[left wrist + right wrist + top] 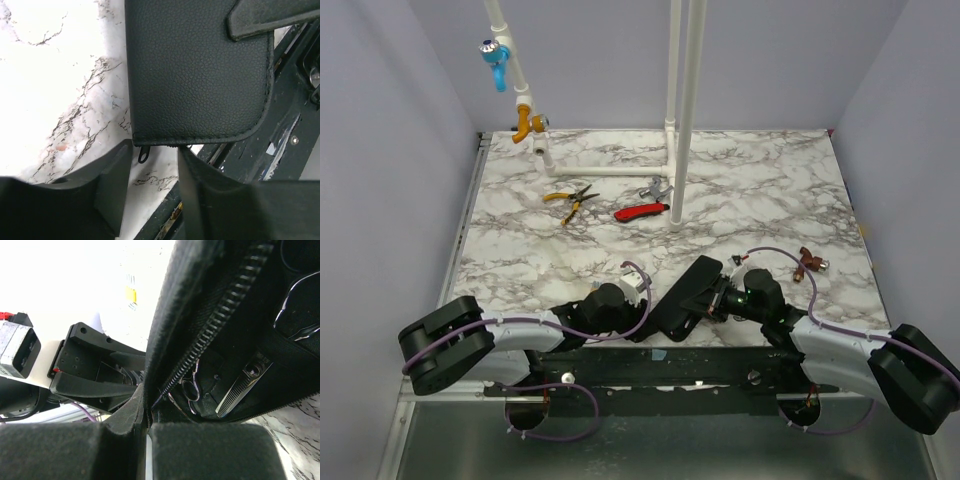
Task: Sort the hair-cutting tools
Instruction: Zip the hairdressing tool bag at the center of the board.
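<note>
While the right end effector [147, 422] pinches the black case [195, 75], the left end effector [155, 150] seemingly stands released.

On the marble table [770, 190] lie yellow-handled pliers [570, 200] and a red-handled tool [642, 211] near twelve o'clock, and a black case [678, 305] at six.

Left fingers [75, 200] apart (right fingers [210, 450] pinched)

The top camera looks down from 6 o'clock toward 12 over the white marbled table [770, 200], while both wrist cameras crowd its black grained zip case [678, 305].
</note>
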Controlling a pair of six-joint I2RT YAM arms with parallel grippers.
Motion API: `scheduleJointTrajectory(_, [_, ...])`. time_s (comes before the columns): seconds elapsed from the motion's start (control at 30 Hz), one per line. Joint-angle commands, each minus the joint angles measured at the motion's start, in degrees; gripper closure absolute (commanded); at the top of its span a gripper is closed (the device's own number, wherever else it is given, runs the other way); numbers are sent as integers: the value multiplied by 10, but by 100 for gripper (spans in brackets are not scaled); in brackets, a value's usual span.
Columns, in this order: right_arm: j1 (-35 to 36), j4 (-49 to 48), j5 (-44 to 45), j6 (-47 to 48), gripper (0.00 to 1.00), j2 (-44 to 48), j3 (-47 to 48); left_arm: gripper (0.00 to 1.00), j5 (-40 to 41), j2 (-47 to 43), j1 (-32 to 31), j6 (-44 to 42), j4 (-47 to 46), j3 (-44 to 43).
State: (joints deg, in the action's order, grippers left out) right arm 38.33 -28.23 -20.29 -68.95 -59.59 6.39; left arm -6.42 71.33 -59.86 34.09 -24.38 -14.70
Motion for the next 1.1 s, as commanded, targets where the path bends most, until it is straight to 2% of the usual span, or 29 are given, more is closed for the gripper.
scheduleJointTrajectory(0.0, [-3, -17, -16, 12, 100, -3, 4, 65, -13, 10, 4, -14, 3, -9])
scheduleJointTrajectory(0.2, [-3, -17, -14, 13, 100, -2, 4, 78, -3, 1, 6, -13, 12, -4])
scheduleJointTrajectory(0.37, [-3, -12, -6, 18, 99, -4, 2, 100, 3, 0, 6, -11, 12, -6])
scheduleJointTrajectory(0.7, [-3, 19, 82, 42, 99, -70, 23, 100, 50, -7, 5, -6, 60, -7])
scheduleJointTrajectory(0.9, [-3, -9, 110, 33, 99, -128, 25, 100, 49, -8, -2, -19, 79, -17])
scheduleJointTrajectory(1.07, [-3, -41, 136, 4, 99, -164, 14, 100, 47, 6, -35, -43, 114, -50])
